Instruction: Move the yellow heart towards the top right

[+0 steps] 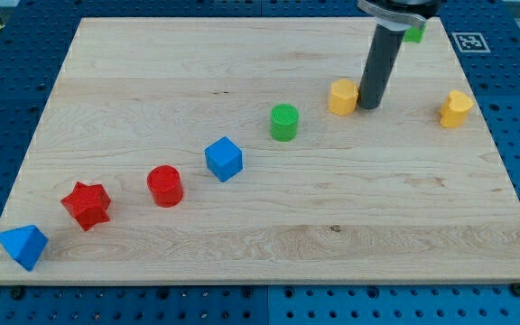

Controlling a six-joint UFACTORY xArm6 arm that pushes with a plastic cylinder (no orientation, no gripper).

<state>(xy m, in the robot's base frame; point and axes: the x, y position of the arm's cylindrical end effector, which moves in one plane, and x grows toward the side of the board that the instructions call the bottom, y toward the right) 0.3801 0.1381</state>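
The yellow heart (455,108) lies near the board's right edge, in the upper part of the view. My tip (369,107) rests on the board well to the heart's left. It stands right beside a yellow pentagon-like block (342,97), at that block's right side, touching or almost touching it. The dark rod rises from the tip to the view's top edge.
A green block (413,34) peeks out behind the rod near the top right. A diagonal row runs down to the left: green cylinder (283,122), blue cube (223,159), red cylinder (164,186), red star (87,205), blue triangular block (23,246). The wooden board (269,244) sits on a blue perforated table.
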